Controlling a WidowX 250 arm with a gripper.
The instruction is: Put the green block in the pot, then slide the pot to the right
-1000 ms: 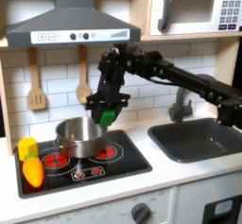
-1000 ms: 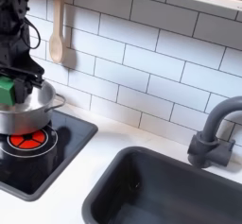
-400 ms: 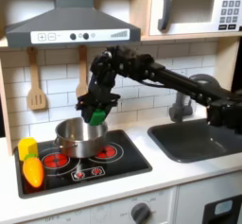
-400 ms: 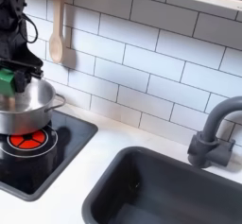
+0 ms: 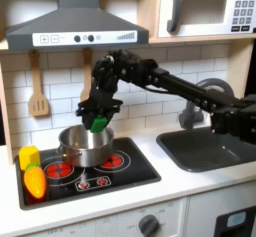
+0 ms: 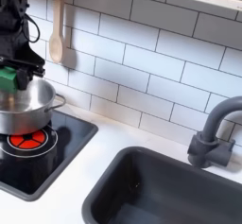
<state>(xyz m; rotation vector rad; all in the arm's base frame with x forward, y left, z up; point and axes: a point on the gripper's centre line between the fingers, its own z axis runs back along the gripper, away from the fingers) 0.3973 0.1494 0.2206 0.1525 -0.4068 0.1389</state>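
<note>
Above the pot (image 5: pixel 84 144), the gripper (image 5: pixel 97 120) pinches the green block (image 5: pixel 99 122), held clear of the rim. On the stovetop (image 5: pixel 120 171), the pot sits between the two burners.

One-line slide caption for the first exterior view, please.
Gripper holds the green block above the pot.

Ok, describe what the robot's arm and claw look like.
The arm is all black, built of boxy segments joined by chunky rounded joints, with a matte plastic look. The claw is black too, with short flat fingers. A black cable runs along the arm, but no markings can be made out at this resolution.
</note>
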